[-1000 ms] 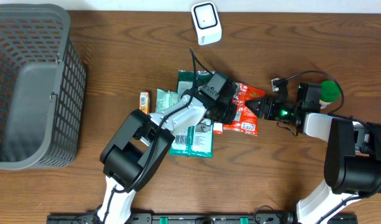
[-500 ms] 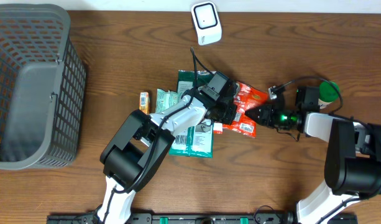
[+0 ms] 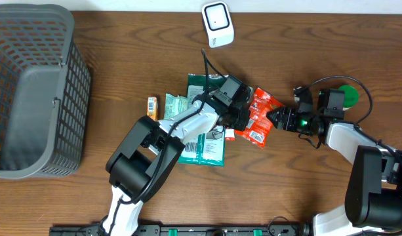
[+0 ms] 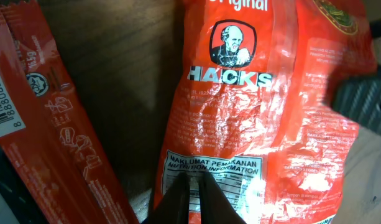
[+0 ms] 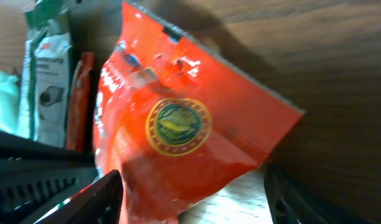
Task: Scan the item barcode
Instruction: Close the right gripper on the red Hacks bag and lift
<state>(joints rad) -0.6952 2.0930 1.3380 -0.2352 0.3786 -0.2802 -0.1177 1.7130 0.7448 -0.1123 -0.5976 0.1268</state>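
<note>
A red Hacks candy bag [image 3: 260,117] lies tilted at the table's middle, on the edge of a pile of packets. My left gripper [image 3: 244,122] is shut on its lower edge; in the left wrist view its fingertips [image 4: 191,198] pinch the bag [image 4: 265,106] at the white nutrition label. From the right, my right gripper [image 3: 273,118] stands open, and in the right wrist view its two fingers straddle the bag's [image 5: 178,124] near corner without touching it. The white barcode scanner [image 3: 217,24] stands at the back centre. A barcode shows on the bag.
Green and white packets [image 3: 204,147] and a red sachet [image 4: 47,124] lie under and beside the left arm. A small orange item [image 3: 151,105] sits left of the pile. A grey mesh basket [image 3: 76,72] fills the far left. A green-capped object [image 3: 348,96] sits behind the right arm.
The right gripper opened a little wider and drew back a little to the right. The bag swung to a steeper tilt. The left gripper kept its hold.
</note>
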